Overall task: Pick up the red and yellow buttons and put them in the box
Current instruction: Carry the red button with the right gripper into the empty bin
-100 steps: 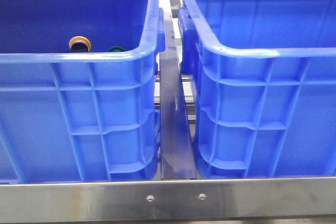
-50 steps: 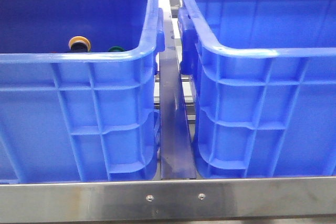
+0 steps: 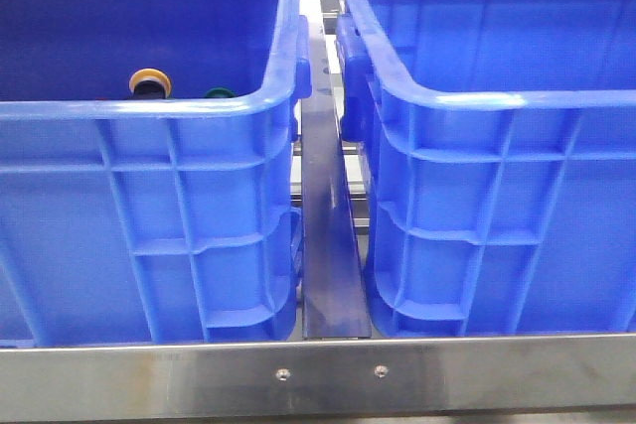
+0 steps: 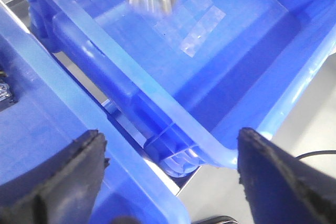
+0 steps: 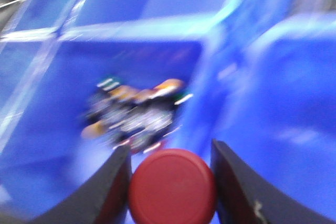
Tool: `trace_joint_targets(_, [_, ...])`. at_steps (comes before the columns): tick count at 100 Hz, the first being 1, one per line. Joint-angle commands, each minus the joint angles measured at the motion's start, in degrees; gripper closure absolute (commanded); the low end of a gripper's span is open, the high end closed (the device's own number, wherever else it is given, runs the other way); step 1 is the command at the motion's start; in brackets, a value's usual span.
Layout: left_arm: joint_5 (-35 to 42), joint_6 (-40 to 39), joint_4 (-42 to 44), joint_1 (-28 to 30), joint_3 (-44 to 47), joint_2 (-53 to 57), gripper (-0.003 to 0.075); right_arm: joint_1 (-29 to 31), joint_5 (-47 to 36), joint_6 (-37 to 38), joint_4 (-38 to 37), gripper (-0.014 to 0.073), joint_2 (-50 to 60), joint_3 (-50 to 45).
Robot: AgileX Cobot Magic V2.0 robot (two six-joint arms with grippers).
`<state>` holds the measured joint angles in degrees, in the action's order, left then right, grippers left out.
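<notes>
A steel frame rail (image 3: 318, 374) runs along the near edge, carrying two deep blue bins side by side with a narrow gap between them. In the left bin (image 3: 149, 225), a yellow button (image 3: 151, 80) peeks above the near rim, with a green-capped button (image 3: 220, 93) just right of it. The right bin (image 3: 507, 215) shows no contents from the front.

The left gripper (image 4: 170, 182) has its fingers spread wide and empty above the two bins' adjoining rims. The right gripper (image 5: 170, 182) holds the red button (image 5: 172, 186) between its fingers, over a heap of parts (image 5: 134, 114).

The right wrist view is badly smeared, which suggests fast travel. The smooth round cap could slip from the fingers and fall back into the heap, or into the gap between the bins, if the grip is shallow.
</notes>
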<state>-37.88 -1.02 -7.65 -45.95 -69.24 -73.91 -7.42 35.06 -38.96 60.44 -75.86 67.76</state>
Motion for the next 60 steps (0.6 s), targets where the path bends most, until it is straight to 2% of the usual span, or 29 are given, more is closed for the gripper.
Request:
trace_joint_targets(1, [3.91, -0.09, -0.94, -0.48, -1.7, 1.67, 0.022, 0.76, -6.74, -6.42, 0.77, 0.0317, 1.96, 0.07])
trace_joint_targets(15, [3.91, -0.09, -1.07, -0.48, -1.7, 1.67, 0.022, 0.63, -17.0, -12.38, 0.54, 0.0319, 1.66, -4.93])
trace_joint_targets(34, [3.91, -0.09, -1.16, -0.48, -1.7, 1.67, 0.022, 0.63, -31.03, -14.9, 0.54, 0.0319, -1.01, -9.89])
trace_joint_targets(60, [3.91, -0.09, -2.23, -0.48, -1.7, 1.67, 0.022, 0.63, -39.82, -14.9, 0.54, 0.0319, -9.52, -8.75])
